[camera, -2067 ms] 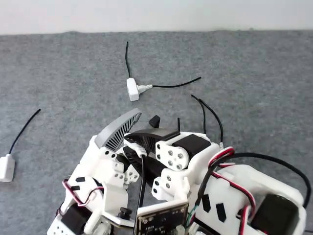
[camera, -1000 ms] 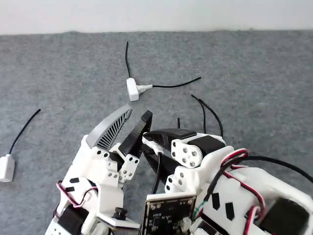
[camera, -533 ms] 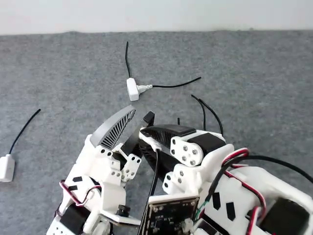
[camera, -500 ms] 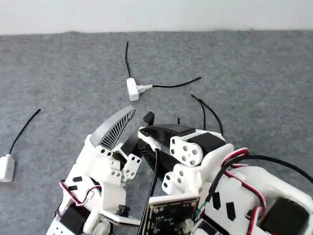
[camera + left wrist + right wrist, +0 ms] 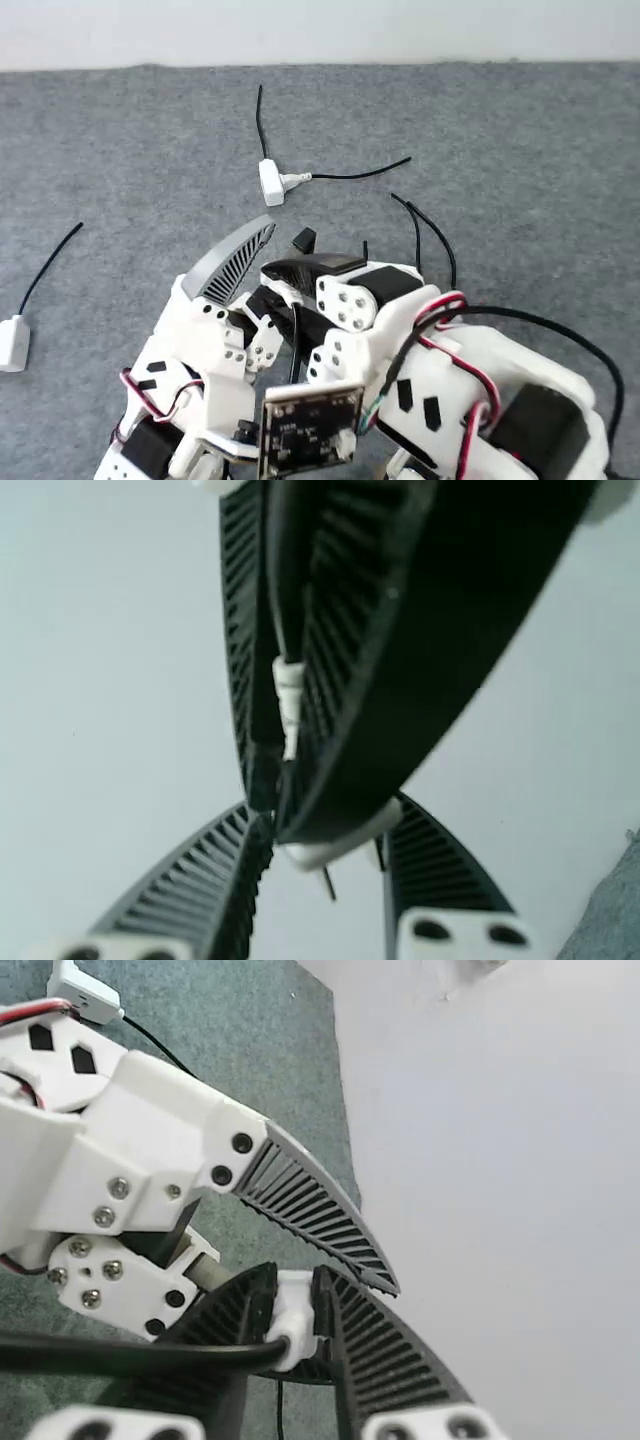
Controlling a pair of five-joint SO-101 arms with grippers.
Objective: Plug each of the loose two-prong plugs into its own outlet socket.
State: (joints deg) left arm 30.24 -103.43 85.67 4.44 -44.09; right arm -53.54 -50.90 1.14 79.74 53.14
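Note:
My right gripper is shut on a small white two-prong plug with a black cable. In the high view the right gripper lies low at the centre. It sits between the fingers of my left gripper, which stands open. The left wrist view has the plug pinched in the right gripper's black fingers, with two thin prongs sticking out. The left gripper spreads around them. A white outlet socket farther back has a cabled plug at its side. Another white socket lies far left.
Loose black cables curl over the grey carpet right of the grippers. A pale wall bounds the far edge. Both arm bodies crowd the near edge, and the right arm's camera board hangs over them.
The right arm has shifted left and drawn back a little with the plug. Its gripper now covers more of the left gripper's black finger. The sockets have not moved.

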